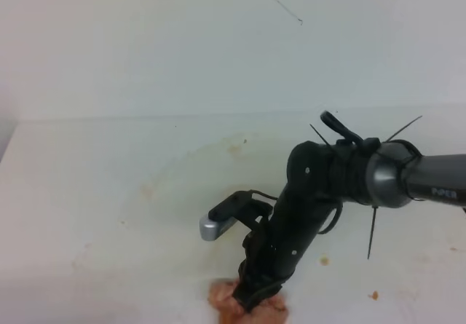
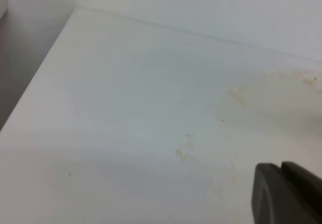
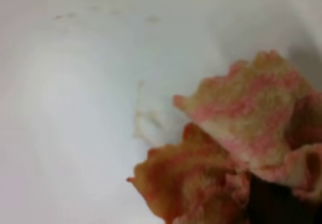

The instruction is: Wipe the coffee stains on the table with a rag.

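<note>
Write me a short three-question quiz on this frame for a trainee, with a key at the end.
1. True or false: the rag lies at the far edge of the table, against the wall.
2. Multiple choice: which gripper is at the rag? A) the left gripper B) the right gripper C) both
3. Fill in: besides salmon pink, the rag in the right wrist view shows patches of ____ colour.

Key:
1. False; it sits at the near edge, at the bottom of the high view.
2. B; the right arm reaches down to it, its fingers buried in the cloth.
3. Brown; faint yellowish smears remain on the table.
</note>
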{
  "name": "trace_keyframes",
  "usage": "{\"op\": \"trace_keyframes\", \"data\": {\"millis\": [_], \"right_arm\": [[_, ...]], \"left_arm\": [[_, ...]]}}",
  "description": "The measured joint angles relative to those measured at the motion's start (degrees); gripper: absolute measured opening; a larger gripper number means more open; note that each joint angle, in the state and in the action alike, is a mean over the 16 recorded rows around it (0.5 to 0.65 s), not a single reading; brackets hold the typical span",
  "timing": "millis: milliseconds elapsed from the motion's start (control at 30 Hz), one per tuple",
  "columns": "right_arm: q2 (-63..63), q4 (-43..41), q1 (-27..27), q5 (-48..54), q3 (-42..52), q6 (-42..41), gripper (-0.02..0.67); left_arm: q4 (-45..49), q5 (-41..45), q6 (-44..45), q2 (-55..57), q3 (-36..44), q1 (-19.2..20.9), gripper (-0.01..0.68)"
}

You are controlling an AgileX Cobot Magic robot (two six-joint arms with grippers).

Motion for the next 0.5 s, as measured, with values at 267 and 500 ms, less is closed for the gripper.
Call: {"op": "trace_keyframes", "data": {"millis": [267, 500], "right_arm": [[4.11, -11.05, -4.17, -2.53, -7.38, 8.05, 0.045], [5.38, -12.33, -8.94, -5.21, -13.45, 7.32, 0.045]], "left_arm": [[0.00, 0.06, 0.00, 0.09, -0.14, 0.00, 0.000], [0.00, 0.06, 0.00, 0.09, -0.14, 0.00, 0.000]]}}
